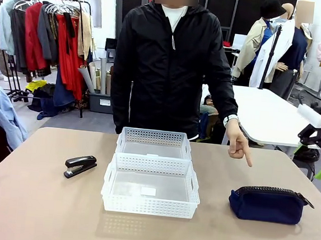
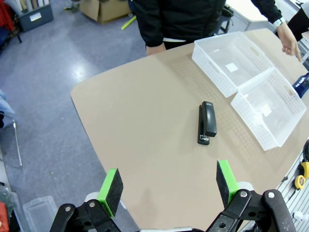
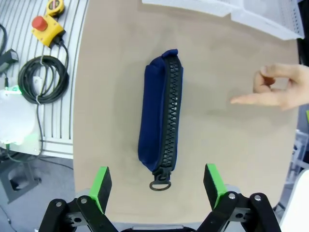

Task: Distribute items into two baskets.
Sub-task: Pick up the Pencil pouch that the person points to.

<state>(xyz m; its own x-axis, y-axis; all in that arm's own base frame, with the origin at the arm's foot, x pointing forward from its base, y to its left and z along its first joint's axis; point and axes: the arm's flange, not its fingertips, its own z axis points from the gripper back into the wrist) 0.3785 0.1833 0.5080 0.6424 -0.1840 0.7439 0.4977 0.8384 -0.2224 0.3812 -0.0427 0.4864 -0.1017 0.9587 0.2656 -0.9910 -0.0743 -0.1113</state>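
Two shallow white plastic baskets sat at the middle of the smooth beige tabletop (image 1: pixel 29 209), long sides touching. The far basket (image 1: pixel 154 137) lay toward the person's edge and the near basket (image 1: pixel 149 206) toward the robot's edge. Both were rectangular, with perforated lattice walls, flared rims and plain flat floors, and nothing lay in either.

A black desk stapler (image 1: pixel 80 166), glossy and wedge-shaped, lay flat on the bare wood-toned surface toward the left edge, just beside the near basket's left end. A navy blue fabric pouch (image 1: pixel 266 205), soft and oblong, lay toward the right edge, well apart from the baskets. Its coarse black zipper (image 3: pixel 172 111) ran the full length of its top and ended in a metal ring pull (image 3: pixel 160 184).

The person's hand (image 1: pixel 238 141) hung over the tabletop near the far edge, index finger pointing down toward the pouch.

The left gripper (image 2: pixel 168 186) hovered above the tabletop with its green-padded fingers spread wide and holding nothing, the stapler (image 2: pixel 207 123) ahead of it. The right gripper (image 3: pixel 156 180) hovered over the pouch (image 3: pixel 154 125), its fingers likewise parted and empty.
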